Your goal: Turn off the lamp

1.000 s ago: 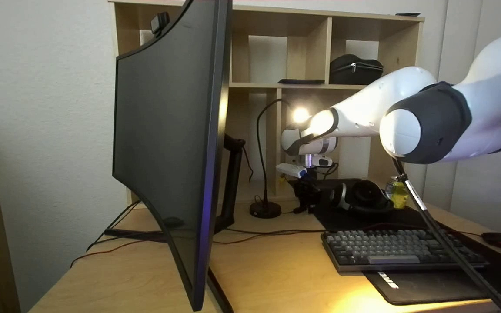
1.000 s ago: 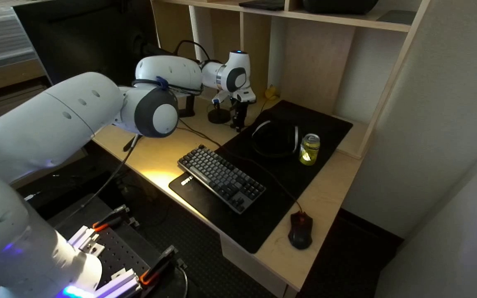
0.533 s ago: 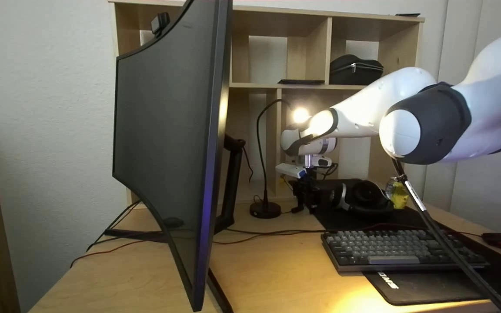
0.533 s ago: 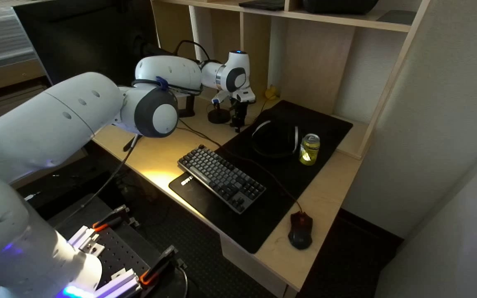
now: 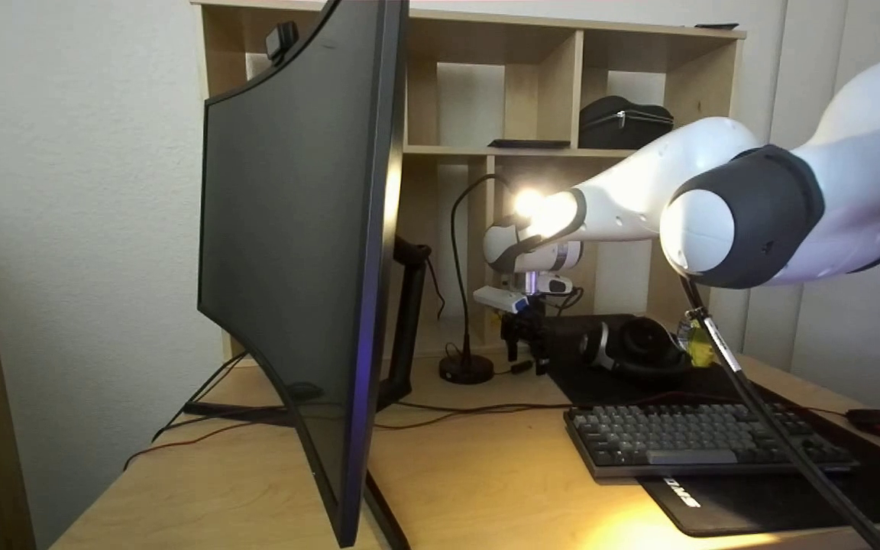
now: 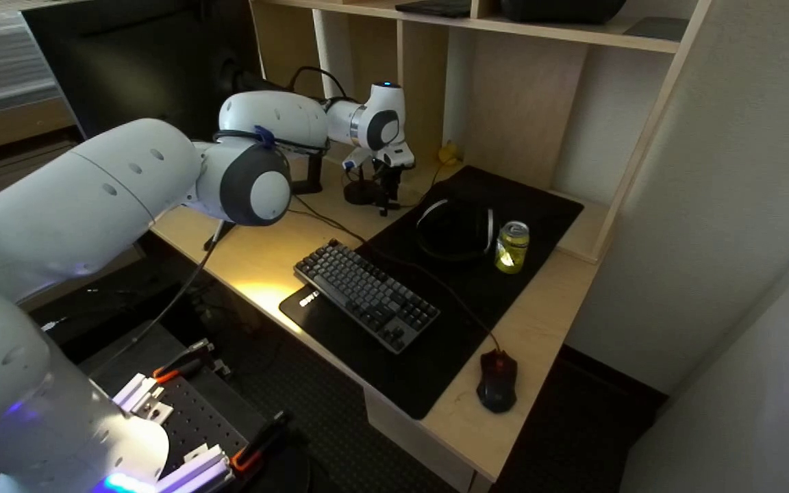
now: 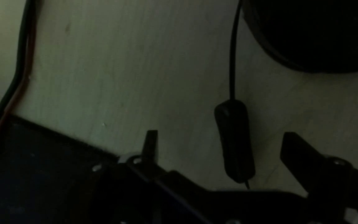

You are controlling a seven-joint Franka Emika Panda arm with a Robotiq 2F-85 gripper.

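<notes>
The gripper (image 7: 221, 133) hung pointing down over the desk (image 5: 486, 458), released, its fingers (image 7: 303, 161) spread well apart. In the wrist view a slim black box (image 7: 235, 141) on a thin cord (image 7: 232, 65) showed between them, with a gap on either side; I couldn't tell whether the fingertips were level with it. Near the box sat the round black base (image 7: 318, 34) of the lamp (image 5: 458, 266). The lamp stood upright on the desk, between monitor and gripper in an exterior view, and it was lit, its head a white glare close against the white arm (image 6: 278, 120). A warm patch of light fell along the desk's front edge.

Close to the gripper a long black mat (image 6: 435, 363) began. Headphones (image 5: 642, 347) and a keyboard (image 6: 367, 294) lay on it, and a yellow can (image 6: 511, 248) stood upright just beside the headphones. The big dark monitor (image 5: 295, 229) had a small camera (image 5: 282, 42) on its top edge. Well apart from the gripper, a mouse (image 6: 497, 381) rested on bare wood beside the mat. At the back of the desk rose a wooden shelf (image 5: 577, 84), a black case (image 5: 626, 122) in its upper right compartment.
</notes>
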